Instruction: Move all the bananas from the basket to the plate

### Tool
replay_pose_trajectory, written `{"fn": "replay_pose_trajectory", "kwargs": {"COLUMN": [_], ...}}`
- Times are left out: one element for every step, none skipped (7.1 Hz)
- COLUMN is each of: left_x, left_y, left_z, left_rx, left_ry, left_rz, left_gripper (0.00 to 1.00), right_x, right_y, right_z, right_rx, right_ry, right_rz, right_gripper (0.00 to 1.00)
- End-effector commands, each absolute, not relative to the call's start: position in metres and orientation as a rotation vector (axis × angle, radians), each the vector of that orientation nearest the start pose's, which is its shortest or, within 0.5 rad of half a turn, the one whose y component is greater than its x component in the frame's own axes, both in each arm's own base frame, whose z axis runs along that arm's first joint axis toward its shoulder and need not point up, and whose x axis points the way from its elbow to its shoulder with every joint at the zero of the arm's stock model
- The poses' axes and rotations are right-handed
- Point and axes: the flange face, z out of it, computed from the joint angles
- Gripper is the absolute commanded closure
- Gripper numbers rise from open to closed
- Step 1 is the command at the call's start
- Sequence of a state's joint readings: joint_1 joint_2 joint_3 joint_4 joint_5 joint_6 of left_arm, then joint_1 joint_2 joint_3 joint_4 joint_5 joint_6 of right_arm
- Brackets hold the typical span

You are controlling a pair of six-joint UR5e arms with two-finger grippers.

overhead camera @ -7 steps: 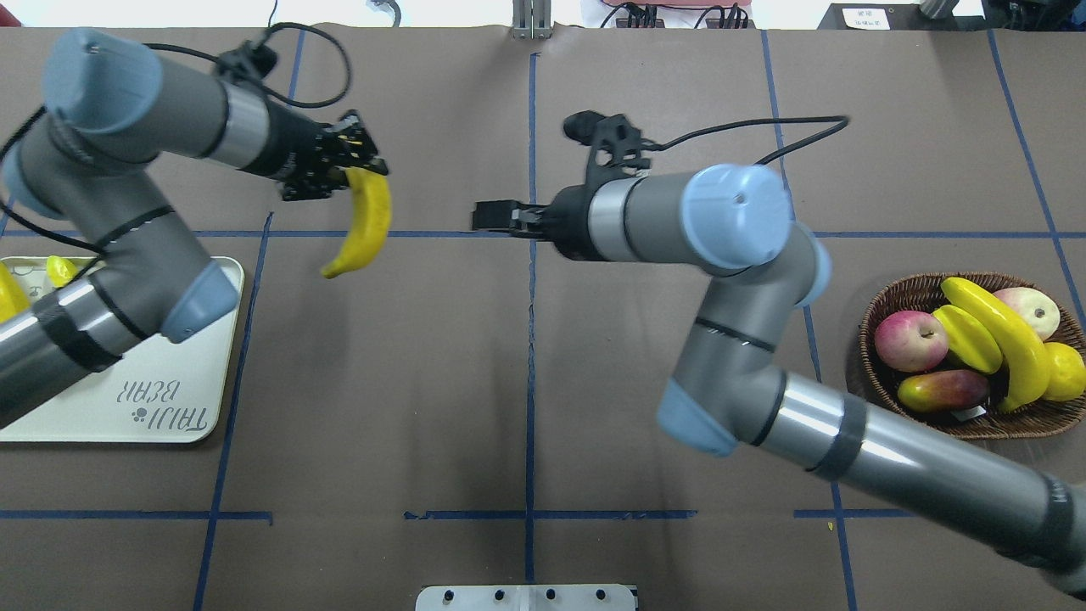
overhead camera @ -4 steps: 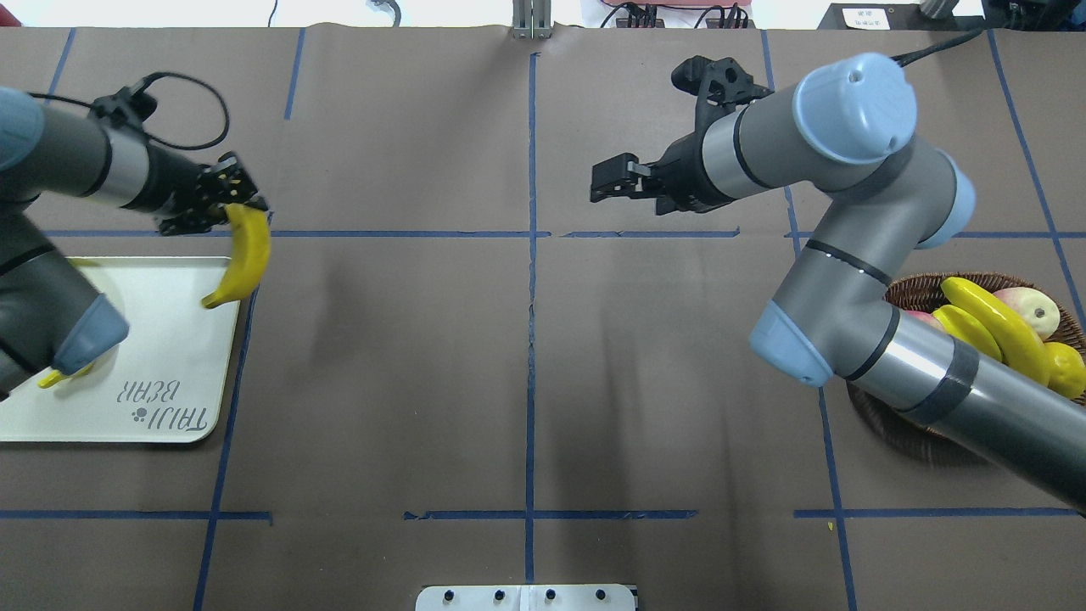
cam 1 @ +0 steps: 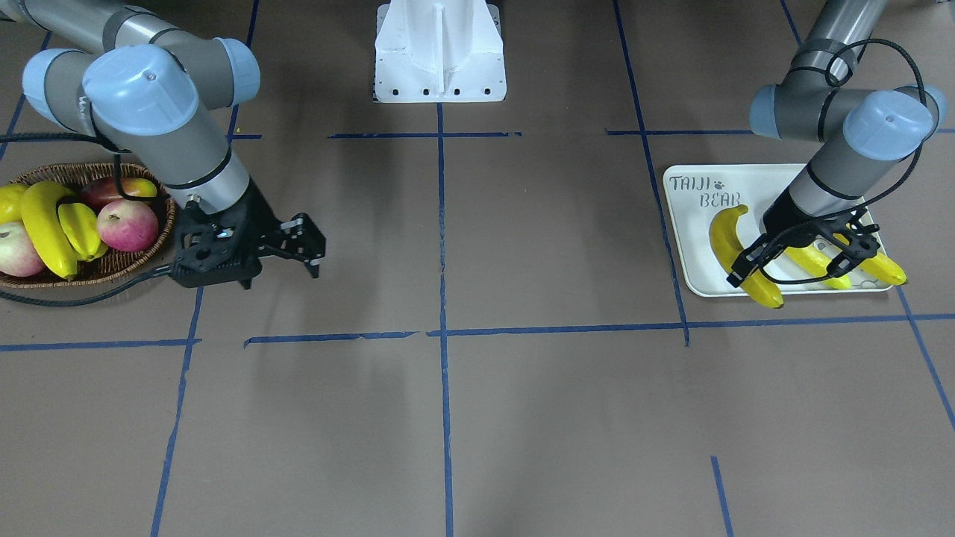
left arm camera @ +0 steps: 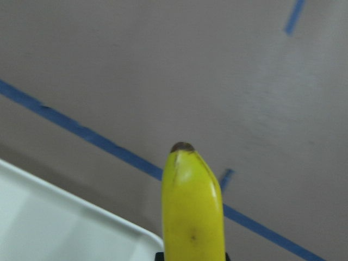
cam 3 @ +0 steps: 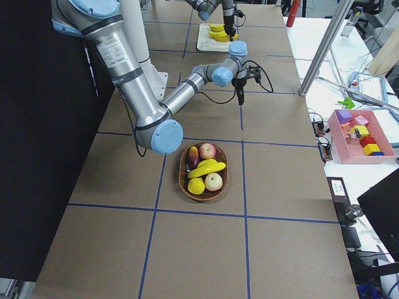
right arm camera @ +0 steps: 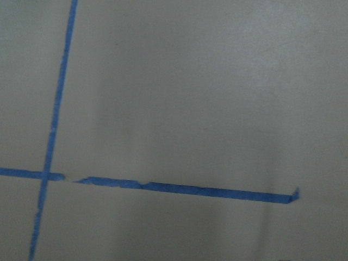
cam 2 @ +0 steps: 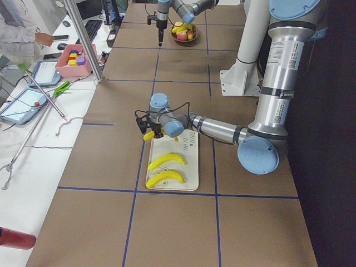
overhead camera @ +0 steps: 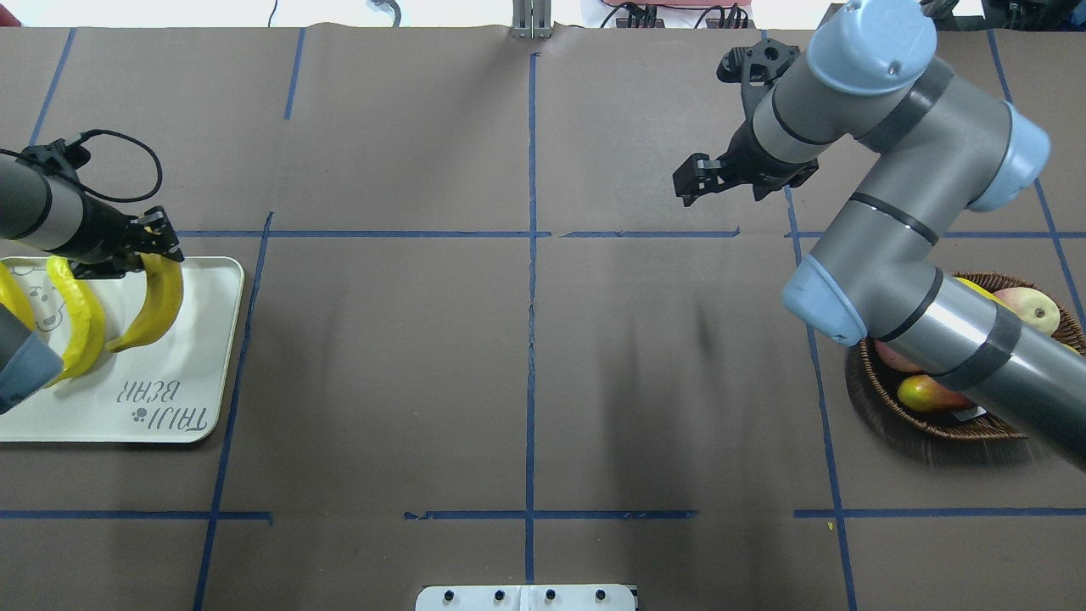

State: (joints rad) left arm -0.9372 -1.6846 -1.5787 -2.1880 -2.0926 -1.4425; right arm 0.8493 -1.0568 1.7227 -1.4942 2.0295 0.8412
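Observation:
My left gripper is shut on the far end of a yellow banana. That banana hangs over the right part of the white plate; I cannot tell whether it touches. Two more bananas lie on the plate beside it. My right gripper is open and empty above bare table, left of the wicker basket. One long banana lies in the basket; in the overhead view my right arm mostly hides it.
The basket also holds two apples, a mango, a short ridged yellow fruit and a round yellow fruit. The white base mount stands at the robot side. A pink bin sits on a side bench.
My left arm carried the banana leftward from mid-table to above the plate. My right arm, empty, swung right and back toward the basket's side.

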Motion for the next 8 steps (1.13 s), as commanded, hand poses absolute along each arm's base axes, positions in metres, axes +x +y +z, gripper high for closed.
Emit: {"fn": "replay_pose_trajectory", "kwargs": {"left_x": [0.251, 0.25, 0.243, 0.221, 0.202, 0.191, 0.196, 0.199], "left_y": [-0.486, -0.484, -0.485, -0.493, -0.497, -0.503, -0.512, -0.517], "left_z": [0.576, 0.576, 0.573, 0.559, 0.537, 0.523, 0.508, 0.5], "left_rx": [-0.064, -0.044, -0.013, 0.037, 0.052, 0.037, 0.053, 0.062], "left_ry": [0.812, 0.812, 0.817, 0.843, 0.896, 0.943, 0.961, 0.971], "left_rz": [-0.504, -0.464, -0.418, -0.381, -0.352, -0.351, -0.347, -0.345], "left_gripper": [0.89, 0.26, 0.0, 0.0, 0.0, 0.0, 0.0, 0.0], "right_x": [-0.331, -0.318, -0.309, -0.291, -0.269, -0.239, -0.215, -0.185], "right_y": [-0.534, -0.53, -0.528, -0.522, -0.513, -0.501, -0.491, -0.471], "right_z": [0.322, 0.332, 0.342, 0.356, 0.374, 0.401, 0.423, 0.447], "right_rx": [0.195, 0.197, 0.201, 0.216, 0.231, 0.249, 0.257, 0.292], "right_ry": [-0.79, -0.784, -0.772, -0.754, -0.733, -0.7, -0.667, -0.66], "right_rz": [-0.11, -0.122, -0.136, -0.173, -0.212, -0.268, -0.306, -0.333], "right_gripper": [0.0, 0.0, 0.0, 0.0, 0.0, 0.0, 0.0, 0.0]}}
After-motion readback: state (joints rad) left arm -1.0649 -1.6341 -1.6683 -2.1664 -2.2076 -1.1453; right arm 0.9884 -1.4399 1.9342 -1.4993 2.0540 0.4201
